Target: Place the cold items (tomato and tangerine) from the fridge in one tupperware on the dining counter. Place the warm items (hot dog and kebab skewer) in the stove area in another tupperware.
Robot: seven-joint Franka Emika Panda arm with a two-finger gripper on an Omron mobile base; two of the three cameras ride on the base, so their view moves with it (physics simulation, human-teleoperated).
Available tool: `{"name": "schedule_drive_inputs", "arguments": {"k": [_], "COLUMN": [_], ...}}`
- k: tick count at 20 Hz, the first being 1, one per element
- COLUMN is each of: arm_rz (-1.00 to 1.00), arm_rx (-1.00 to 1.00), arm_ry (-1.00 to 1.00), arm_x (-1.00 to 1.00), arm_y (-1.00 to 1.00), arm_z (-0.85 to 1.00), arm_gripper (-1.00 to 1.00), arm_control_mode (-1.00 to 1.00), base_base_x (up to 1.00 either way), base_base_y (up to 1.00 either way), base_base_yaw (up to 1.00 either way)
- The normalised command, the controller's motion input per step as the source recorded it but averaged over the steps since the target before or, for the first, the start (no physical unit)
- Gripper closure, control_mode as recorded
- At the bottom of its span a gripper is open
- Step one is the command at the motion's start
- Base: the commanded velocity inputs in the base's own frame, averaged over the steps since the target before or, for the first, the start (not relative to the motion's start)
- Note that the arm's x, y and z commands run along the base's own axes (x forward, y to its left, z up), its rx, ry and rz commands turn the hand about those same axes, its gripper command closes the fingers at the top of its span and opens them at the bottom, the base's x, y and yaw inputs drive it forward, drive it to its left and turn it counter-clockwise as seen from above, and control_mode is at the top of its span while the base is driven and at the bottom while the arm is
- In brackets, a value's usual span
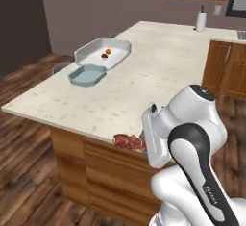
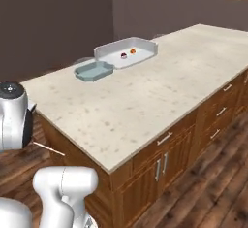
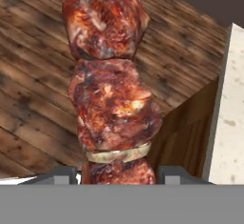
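Clamped between the two dark fingertips of the gripper (image 3: 119,174): the kebab skewer (image 3: 110,82), pinched low on its meat, chunks stacked away from the hand out over the wood floor (image 3: 33,99). Probably light but long and uneven; soft, greasy-looking meat likely to give under the pads and slide, thin stick likely to swing or pivot, so best taken near the middle on the firmest chunk, jaws square across it. Just ahead, the near edge of the dining counter (image 1: 144,81), with the skewer's red end poking out beside the arm below that edge. Further along the top, the small teal tupperware (image 1: 87,74), apparently empty. Beyond and touching it, the white tupperware tray (image 1: 91,48) with tomato (image 1: 104,56) and tangerine (image 1: 108,51) side by side inside.
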Motion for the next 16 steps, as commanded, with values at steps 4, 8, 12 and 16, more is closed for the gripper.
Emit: {"name": "schedule_drive_inputs", "arguments": {"k": [4, 8, 12, 16], "arm_rz": [0.00, 0.00, 0.00, 0.00], "arm_rx": [0.00, 0.00, 0.00, 0.00], "arm_ry": [0.00, 0.00, 0.00, 0.00], "arm_x": [0.00, 0.00, 0.00, 0.00], "arm_y": [0.00, 0.00, 0.00, 0.00], "arm_z": [0.00, 0.00, 0.00, 0.00], "arm_gripper": [1.00, 1.00, 1.00, 1.00], "arm_control_mode": [1.00, 1.00, 1.00, 1.00], "base_base_x": [0.69, 0.56, 0.08, -0.04], "base_base_y": [1.00, 1.00, 1.00, 1.00], "base_base_yaw": [-0.79, -0.83, -0.51, -0.41]}}
